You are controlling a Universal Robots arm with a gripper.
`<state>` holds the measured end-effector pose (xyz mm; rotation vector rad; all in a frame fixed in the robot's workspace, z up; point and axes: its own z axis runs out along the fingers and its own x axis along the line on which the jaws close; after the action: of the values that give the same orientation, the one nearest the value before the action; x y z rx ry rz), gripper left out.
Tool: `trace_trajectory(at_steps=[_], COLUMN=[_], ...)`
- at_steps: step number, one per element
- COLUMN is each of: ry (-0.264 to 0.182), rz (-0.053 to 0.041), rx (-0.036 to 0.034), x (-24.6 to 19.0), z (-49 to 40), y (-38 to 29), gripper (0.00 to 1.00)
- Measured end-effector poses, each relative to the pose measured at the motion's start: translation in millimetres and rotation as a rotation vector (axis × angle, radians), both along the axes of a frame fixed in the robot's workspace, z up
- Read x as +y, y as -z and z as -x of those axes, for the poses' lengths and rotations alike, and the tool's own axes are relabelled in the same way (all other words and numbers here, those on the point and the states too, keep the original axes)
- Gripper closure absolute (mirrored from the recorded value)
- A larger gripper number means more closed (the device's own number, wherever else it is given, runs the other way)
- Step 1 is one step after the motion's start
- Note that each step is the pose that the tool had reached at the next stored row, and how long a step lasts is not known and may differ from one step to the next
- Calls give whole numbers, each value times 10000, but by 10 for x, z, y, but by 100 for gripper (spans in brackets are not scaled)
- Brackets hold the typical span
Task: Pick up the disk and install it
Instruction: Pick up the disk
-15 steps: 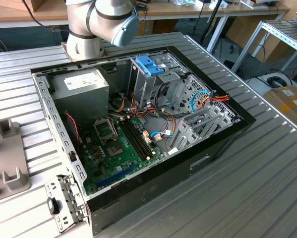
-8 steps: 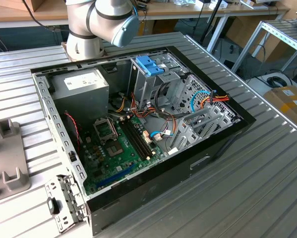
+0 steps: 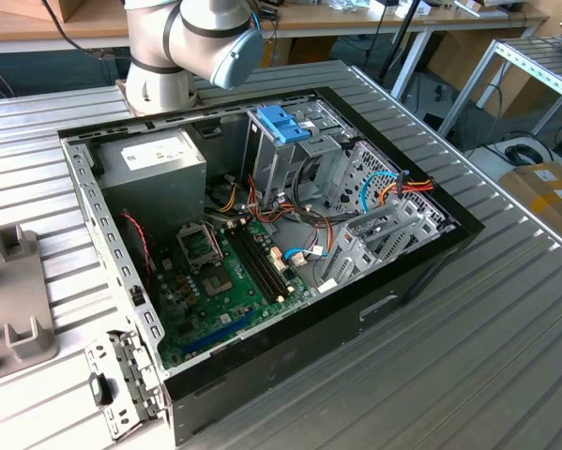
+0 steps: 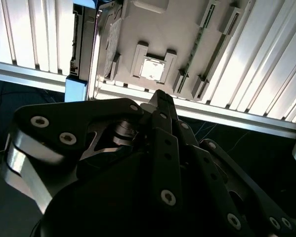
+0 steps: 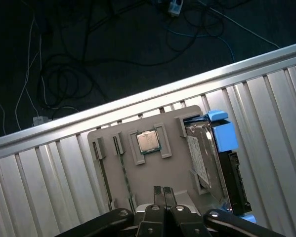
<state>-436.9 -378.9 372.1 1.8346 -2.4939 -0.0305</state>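
Well, the biggest thing is the table (image 3: 506, 309), with a top made of long metal slats. On it lies a computer case (image 3: 356, 319), tipped on its side with the cover off. It likely lies that way so the arm (image 3: 187, 37) can reach in from above. The arm's base stands just behind the case. Inside the case, a metal cage (image 3: 295, 164) with a blue handle (image 3: 283, 123) stands up; this looks like where a disk would go.

A grey tray (image 3: 18, 314) sits at the exterior view's left, well apart from the case. It has little walls and slots, most likely so that parts stay put and do not slide.

The disk (image 5: 207, 153) is in that tray. It stands on its thin edge in a slot along one side, with its blue frame at the ends. Standing up like this probably makes its flat sides easy to pinch.

The gripper (image 5: 163, 190) hangs over the tray, close to the disk but not touching it. Its two fingers (image 5: 157, 193) are pressed together with nothing between them, so no part has been picked up yet.

Smallest is a square chip (image 5: 148, 141), lying flat in its own pocket just beside the disk.
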Motion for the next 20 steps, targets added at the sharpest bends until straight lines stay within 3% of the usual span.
trace_trajectory(at_steps=[20], ry=[-1369], rz=[-4], rx=[0], x=[6], z=[-7], y=[0], gripper=[90])
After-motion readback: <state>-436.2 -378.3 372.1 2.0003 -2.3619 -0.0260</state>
